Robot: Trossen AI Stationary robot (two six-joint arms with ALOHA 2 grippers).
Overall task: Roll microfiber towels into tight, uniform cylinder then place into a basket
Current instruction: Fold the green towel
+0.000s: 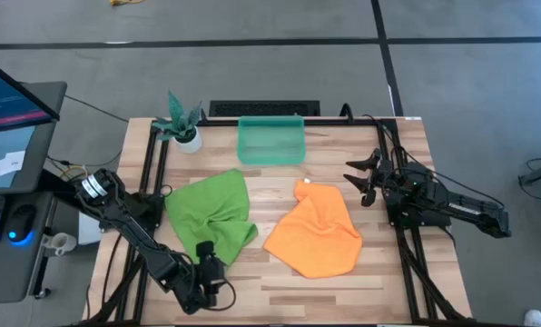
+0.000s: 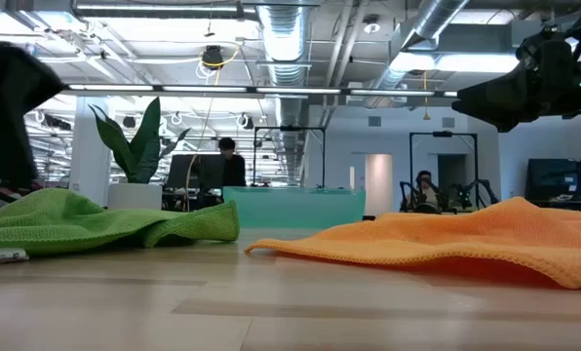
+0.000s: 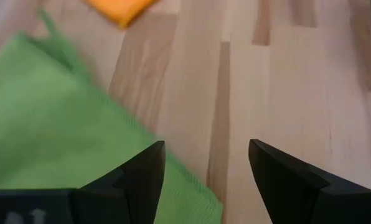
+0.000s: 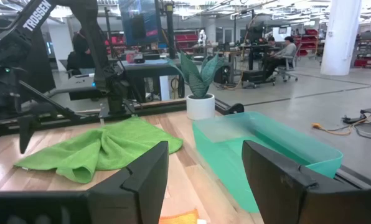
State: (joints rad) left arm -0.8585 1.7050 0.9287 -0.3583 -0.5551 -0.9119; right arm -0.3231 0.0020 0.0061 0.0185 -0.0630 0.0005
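Note:
The lime green towel (image 1: 211, 213) lies crumpled on the table's left half. It also shows in the low view (image 2: 105, 222) and the left wrist view (image 3: 55, 137). The orange towel (image 1: 316, 232) lies rumpled to its right, and shows in the low view too (image 2: 446, 244). The teal basket (image 1: 270, 141) stands at the far middle edge. My left gripper (image 3: 204, 158) is open above the green towel's near edge (image 1: 205, 247), one finger over the cloth and one over bare wood. My right gripper (image 1: 357, 180) is open in the air beside the orange towel's far right part.
A white pot with a teal plant (image 1: 181, 123) stands at the far left, beside the basket. Bare wood (image 1: 280, 291) lies along the near edge and between the towels. A monitor and desk (image 1: 16, 118) stand off the table's left side. People sit in the room beyond (image 2: 230, 161).

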